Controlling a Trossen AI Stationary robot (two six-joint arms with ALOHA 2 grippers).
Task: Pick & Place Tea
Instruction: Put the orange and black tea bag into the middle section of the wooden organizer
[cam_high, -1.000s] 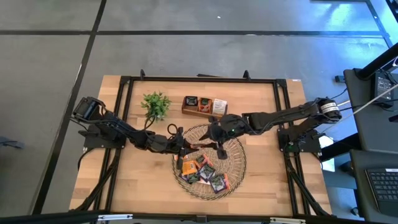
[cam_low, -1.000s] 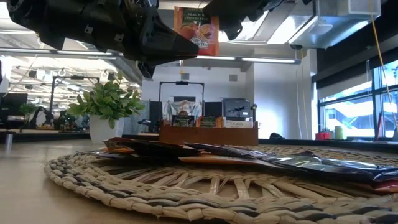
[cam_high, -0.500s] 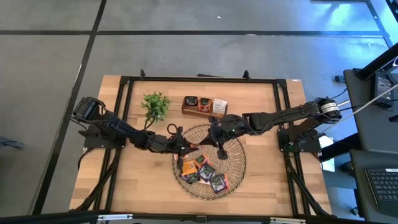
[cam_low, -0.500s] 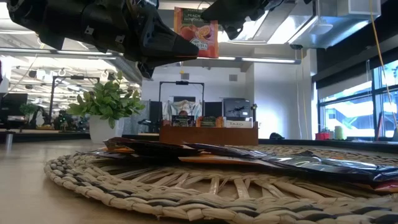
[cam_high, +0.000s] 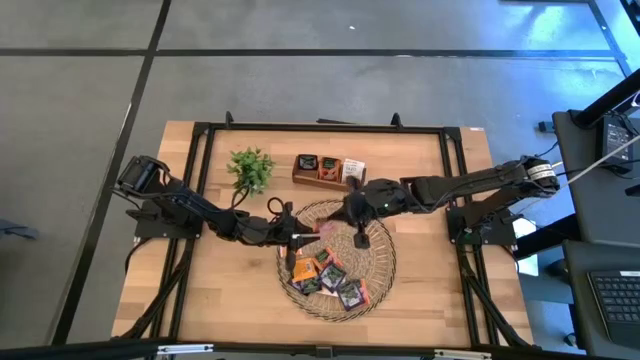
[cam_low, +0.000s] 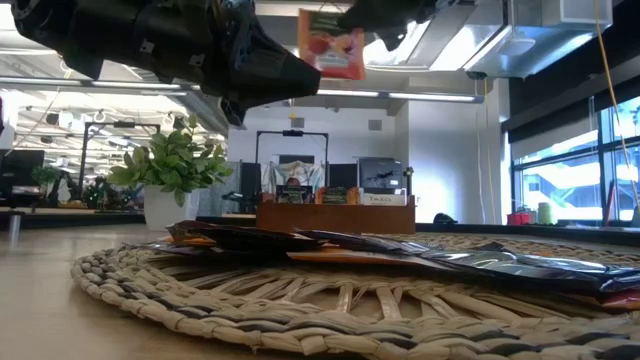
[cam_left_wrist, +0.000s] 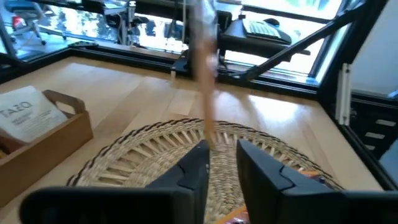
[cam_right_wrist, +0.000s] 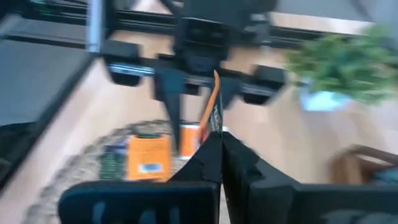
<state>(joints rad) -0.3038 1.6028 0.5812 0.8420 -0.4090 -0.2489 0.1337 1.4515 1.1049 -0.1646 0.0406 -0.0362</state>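
Right pincer (cam_right_wrist: 217, 146) grips orange sachet (cam_low: 331, 43); left pincer (cam_left_wrist: 221, 155) open.

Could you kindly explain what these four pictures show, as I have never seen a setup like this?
This is a robot with two dark arms working at a wooden table, each arm ending in a two-finger claw. One picture looks straight down from above, one looks level across the tabletop, and the other two come from cameras on the arms' wrists. On the table lie a round woven tray with loose tea sachets, a wooden box and a small plant. The right claw is shut on an orange sachet, held up above the tray. The left claw is open, right next to that sachet.
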